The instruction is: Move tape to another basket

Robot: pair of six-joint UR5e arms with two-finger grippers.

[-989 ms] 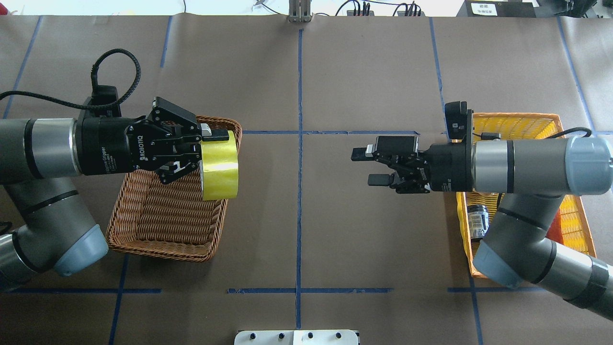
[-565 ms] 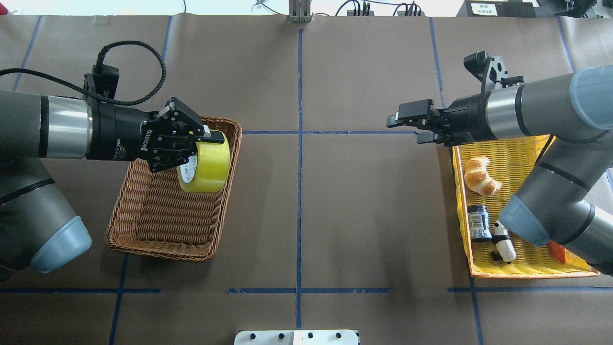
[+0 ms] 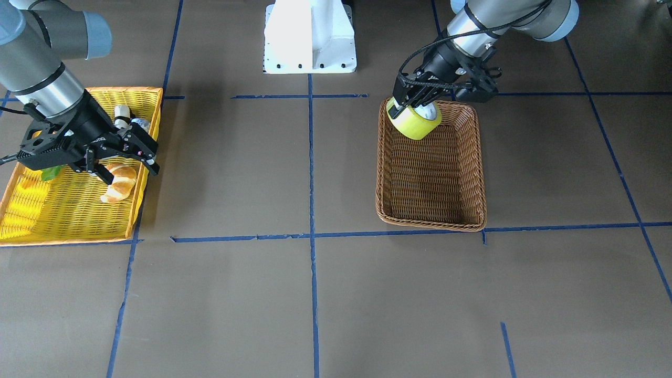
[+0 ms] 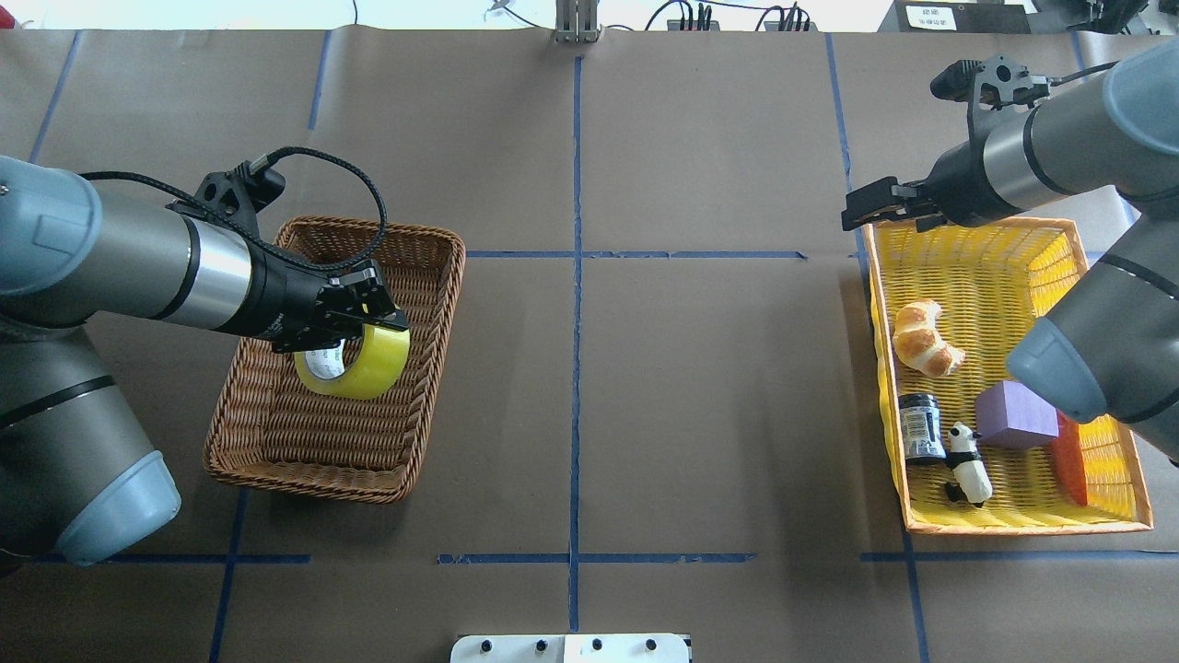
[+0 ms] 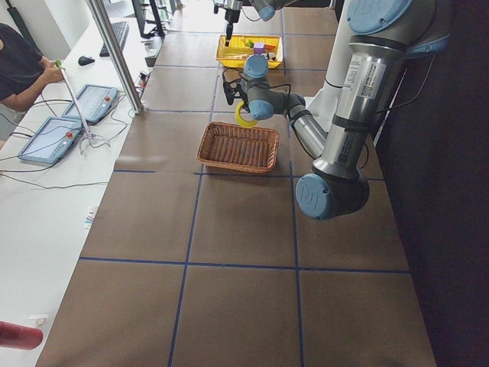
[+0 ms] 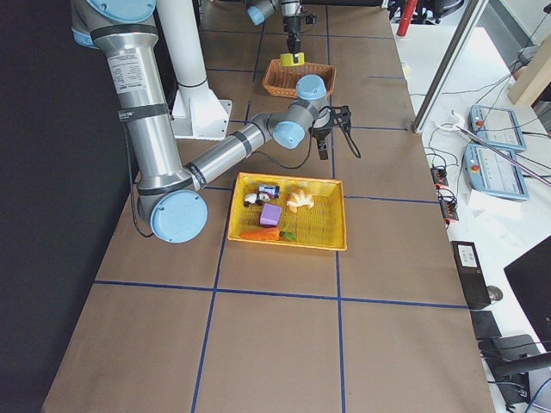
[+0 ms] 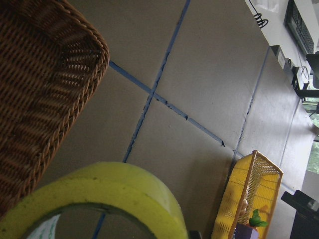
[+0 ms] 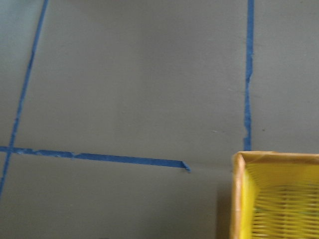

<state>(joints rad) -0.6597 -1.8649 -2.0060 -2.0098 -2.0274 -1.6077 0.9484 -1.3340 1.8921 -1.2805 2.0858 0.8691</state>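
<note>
The left claw (image 4: 367,318) is clamped on the rim of the tape (image 4: 368,366), which hangs tilted just beneath it, over the brown basket (image 4: 304,479) directly below. A black cable (image 4: 373,189) loops beside its wrist. The right claw (image 4: 857,212), fingers spread and holding nothing, hovers at the corner of a yellow basket (image 4: 976,529); in it lie a croissant (image 4: 921,339), a dark jar (image 4: 917,428), a panda figure (image 4: 969,462) and a purple block (image 4: 1016,414). The printing on the tape's white core is too small to read.
</note>
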